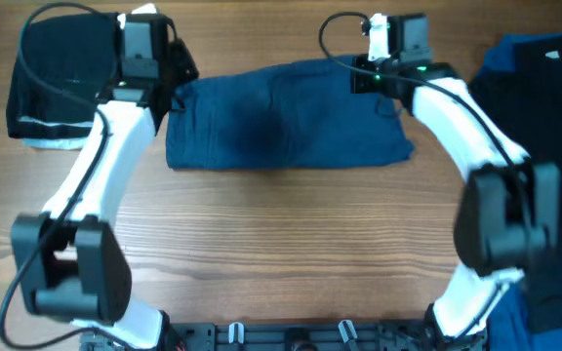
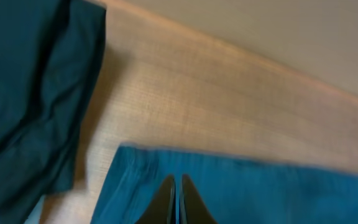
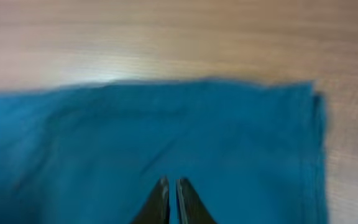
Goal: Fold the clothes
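Note:
The dark navy shorts point(image 1: 281, 117) lie folded into a flat rectangle at the middle back of the table. My left gripper point(image 2: 177, 177) hovers over their left end point(image 2: 260, 193), its jaws shut with nothing visibly caught between them. Near the right end, my right gripper point(image 3: 171, 180) is shut too, low over the blue fabric point(image 3: 166, 130). The cloth's right hem point(image 3: 319, 143) runs just to its right. From overhead both sets of fingertips are visible.
A black garment point(image 1: 61, 78) sits folded at the back left, close to the left wrist point(image 2: 30, 93). A pile of dark and blue clothes point(image 1: 544, 117) covers the right side. Bare wood point(image 1: 281, 244) lies in front of the shorts.

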